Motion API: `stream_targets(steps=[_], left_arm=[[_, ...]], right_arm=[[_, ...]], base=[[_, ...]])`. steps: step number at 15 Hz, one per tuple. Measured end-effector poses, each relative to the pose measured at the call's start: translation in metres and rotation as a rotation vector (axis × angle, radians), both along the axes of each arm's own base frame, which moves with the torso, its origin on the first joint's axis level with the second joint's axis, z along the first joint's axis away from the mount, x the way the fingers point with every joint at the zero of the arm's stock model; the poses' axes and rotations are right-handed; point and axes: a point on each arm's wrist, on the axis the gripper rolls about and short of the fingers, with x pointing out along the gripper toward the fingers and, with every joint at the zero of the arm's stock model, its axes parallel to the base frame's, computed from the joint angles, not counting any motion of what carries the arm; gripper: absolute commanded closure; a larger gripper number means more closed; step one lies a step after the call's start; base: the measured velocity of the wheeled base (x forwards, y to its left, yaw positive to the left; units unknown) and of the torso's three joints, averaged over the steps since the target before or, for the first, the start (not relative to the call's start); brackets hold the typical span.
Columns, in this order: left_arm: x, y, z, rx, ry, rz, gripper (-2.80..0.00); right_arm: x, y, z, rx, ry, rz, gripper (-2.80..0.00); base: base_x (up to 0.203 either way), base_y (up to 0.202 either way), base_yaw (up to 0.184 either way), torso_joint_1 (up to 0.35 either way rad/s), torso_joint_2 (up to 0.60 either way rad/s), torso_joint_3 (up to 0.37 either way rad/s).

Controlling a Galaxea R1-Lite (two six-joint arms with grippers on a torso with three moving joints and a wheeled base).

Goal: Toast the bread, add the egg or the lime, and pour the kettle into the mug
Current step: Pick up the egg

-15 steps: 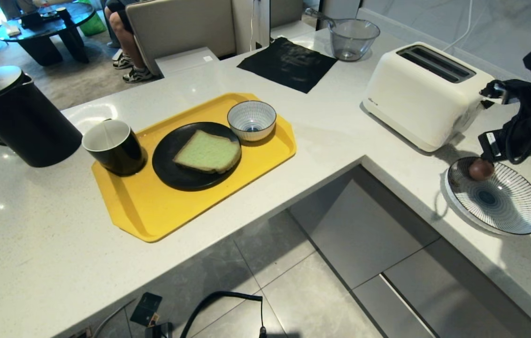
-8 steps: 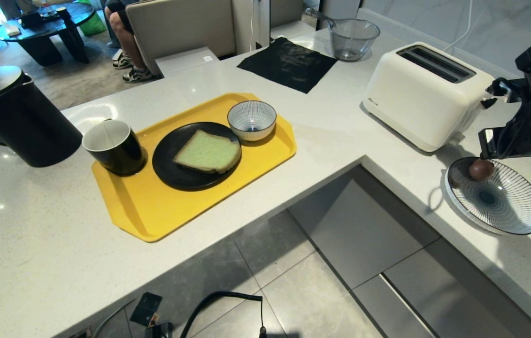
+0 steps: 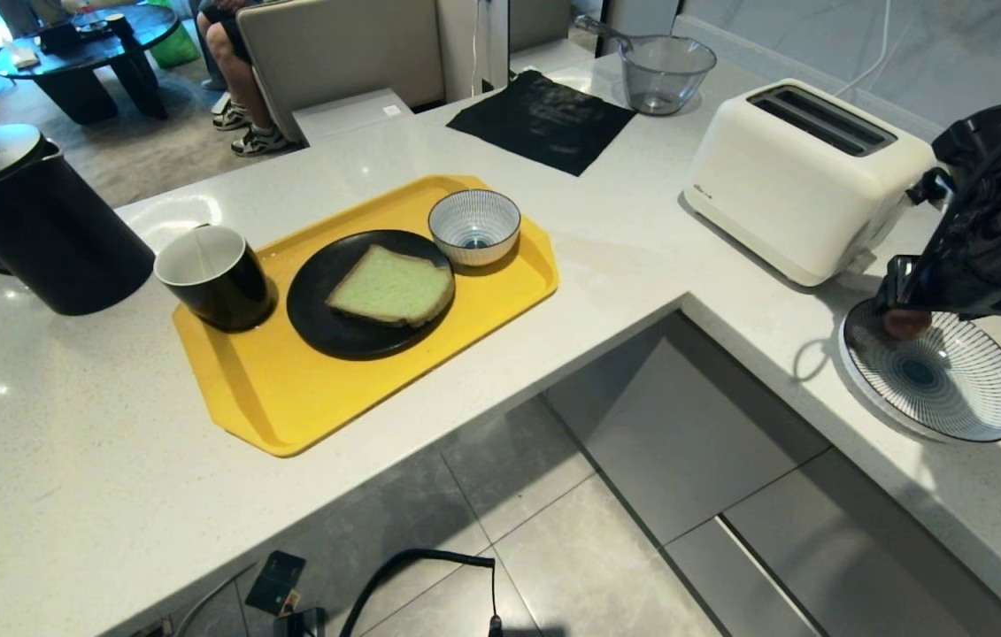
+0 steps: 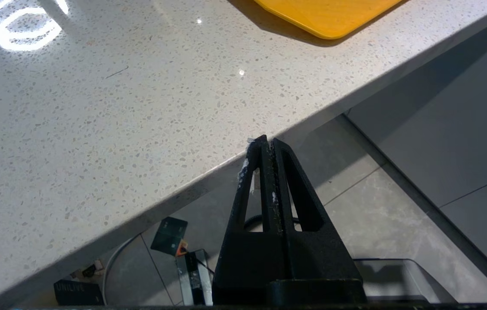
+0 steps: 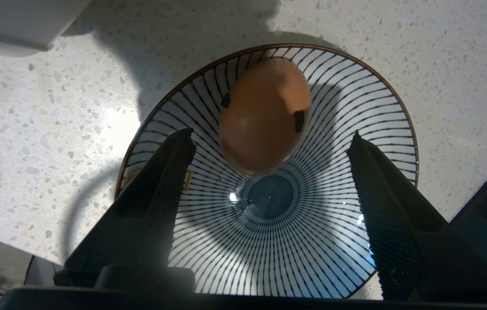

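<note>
The bread point(image 3: 391, 286) lies on a black plate point(image 3: 316, 320) on the yellow tray point(image 3: 288, 398). The black mug point(image 3: 212, 276) stands at the tray's left end, and the black kettle point(image 3: 26, 221) is left of it on the counter. The egg point(image 3: 905, 324) point(image 5: 265, 116) rests near the rim of a striped plate point(image 3: 951, 389) point(image 5: 312, 241) at the far right. My right gripper point(image 3: 900, 299) point(image 5: 272, 134) hangs open just above that plate, its fingers either side of the egg without touching it. My left gripper point(image 4: 265, 141) is shut and empty by the counter's front edge. No lime is in view.
A white toaster point(image 3: 805, 177) stands just behind the striped plate. A small striped bowl point(image 3: 474, 226) sits on the tray. A black cloth point(image 3: 544, 119) and a glass bowl point(image 3: 666, 72) are at the back. A seated person's legs point(image 3: 239, 84) show beyond the counter.
My right gripper has gone from shut to open, and its wrist has turned and swung down over the egg. The egg, tray and left arm have not moved.
</note>
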Motion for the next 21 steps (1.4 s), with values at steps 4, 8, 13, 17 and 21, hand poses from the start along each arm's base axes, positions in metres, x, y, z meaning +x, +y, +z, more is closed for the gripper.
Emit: stream_targets(steps=[4, 8, 13, 17, 21], left_arm=[[0.0, 0.0, 0.0, 0.0, 0.0, 0.0, 0.0], [0.0, 0.0, 0.0, 0.0, 0.0, 0.0, 0.0], [0.0, 0.0, 0.0, 0.0, 0.0, 0.0, 0.0], [0.0, 0.0, 0.0, 0.0, 0.0, 0.0, 0.0], [0.0, 0.0, 0.0, 0.0, 0.0, 0.0, 0.0]], right_arm=[[0.008, -0.004, -0.004, 0.003, 0.002, -0.008, -2.8], [0.016, -0.011, -0.004, 0.009, -0.015, -0.014, -2.8], [0.019, -0.017, -0.007, 0.014, -0.007, -0.023, -2.8], [0.014, -0.016, -0.002, 0.06, -0.019, 0.024, -2.8], [0.012, -0.016, 0.0, 0.055, -0.027, 0.022, -2.8]], base=[[0.0, 0.0, 0.0, 0.0, 0.0, 0.0], [0.0, 0.0, 0.0, 0.0, 0.0, 0.0], [0.0, 0.0, 0.0, 0.0, 0.0, 0.0], [0.0, 0.0, 0.0, 0.0, 0.0, 0.0], [0.0, 0.0, 0.0, 0.0, 0.0, 0.0]])
